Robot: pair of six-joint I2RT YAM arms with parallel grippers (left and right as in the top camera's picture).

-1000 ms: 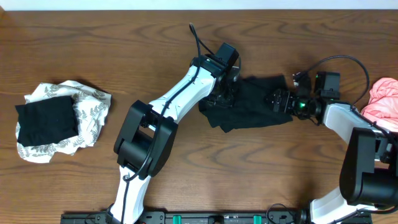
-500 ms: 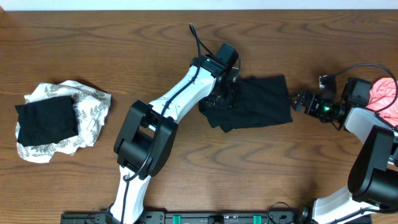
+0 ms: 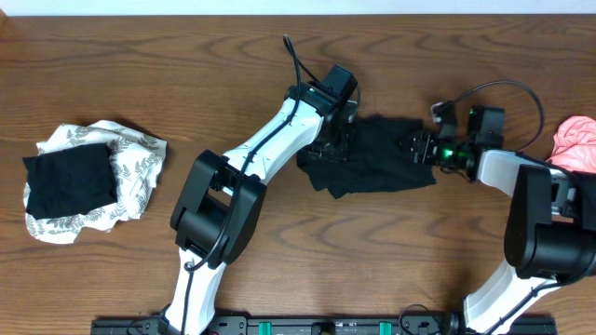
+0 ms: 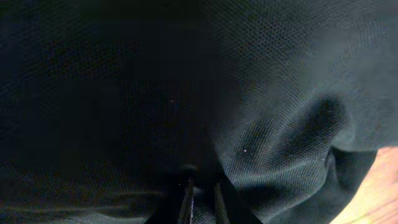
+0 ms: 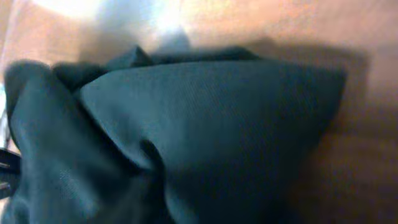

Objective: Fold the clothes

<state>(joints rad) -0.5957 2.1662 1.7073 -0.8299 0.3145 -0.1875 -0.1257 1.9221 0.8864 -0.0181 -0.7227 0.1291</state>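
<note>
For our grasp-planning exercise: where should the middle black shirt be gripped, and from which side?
On the black shirt, probably the right edge, from the right: it lies flat and straight, while the left side is bunched beneath the left claw.

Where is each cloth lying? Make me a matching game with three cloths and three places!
Cloths:
1. big black shirt
2. white leaf-print cloth
3. pink cloth

Places on the table:
A. far right edge
B. left side
C. middle

Pairs: 1-C, 2-B, 3-A
</note>
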